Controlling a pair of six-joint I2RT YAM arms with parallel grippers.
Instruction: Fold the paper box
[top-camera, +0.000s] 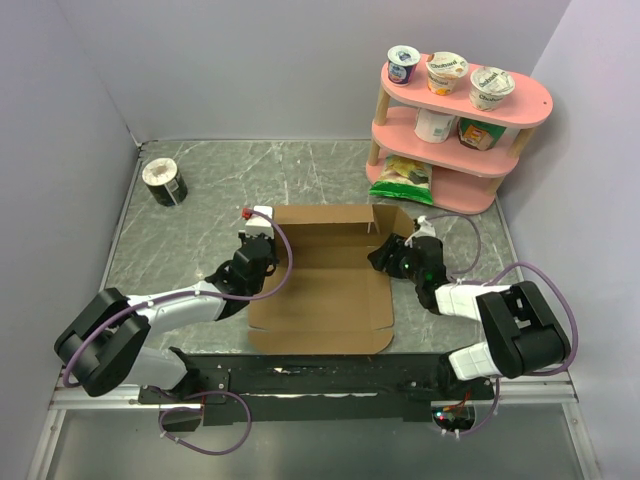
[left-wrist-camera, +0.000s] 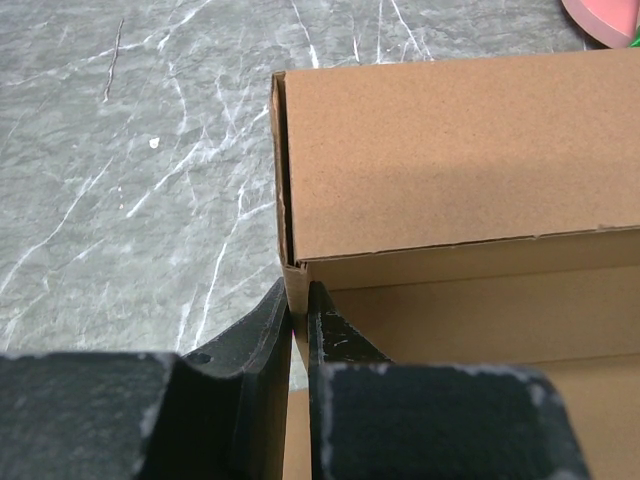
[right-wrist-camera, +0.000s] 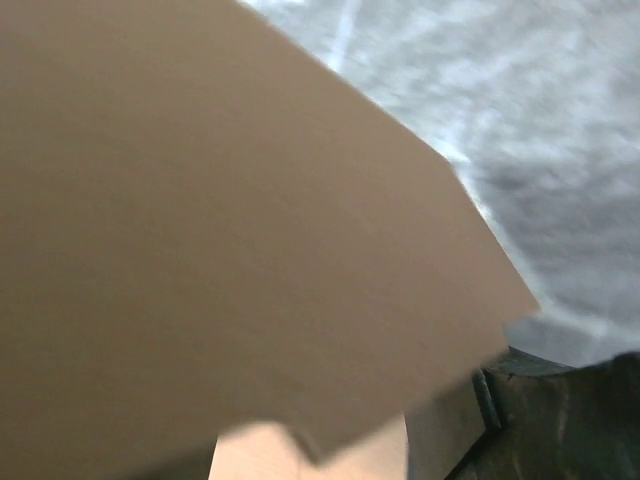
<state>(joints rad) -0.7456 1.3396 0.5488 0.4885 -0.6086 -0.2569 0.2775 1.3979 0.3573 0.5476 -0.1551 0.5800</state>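
**Half-raised paper box (top-camera: 320, 290) at centre frame, pinched at its left edge**

At the upper left of the top view a dark round tin (top-camera: 163, 182) lies on the grey marbled desk (top-camera: 200, 235). Open stone runs between it and the box.

The left pincer (left-wrist-camera: 298, 300) meets the box's left edge. In its wrist view the fingers (left-wrist-camera: 255, 345) stand almost closed, one on each side of the low side wall. They nip the cardboard just below the corner where that wall joins the upright back wall.

The box fills the middle of the frame. Its back wall stands along the far edge, and its front flap lies flat toward the lower edge of the frame.

The right pincer (top-camera: 380, 255) sits at the box's right edge, beside a raised flap. A blurred cardboard sheet fills its wrist view, so I cannot tell how wide it stands or whether it holds anything.

At the upper right a pink shelf (top-camera: 455, 195) carrying yogurt cups (top-camera: 447, 70) stands near the box's far right corner. Only a narrow strip of desk separates them.
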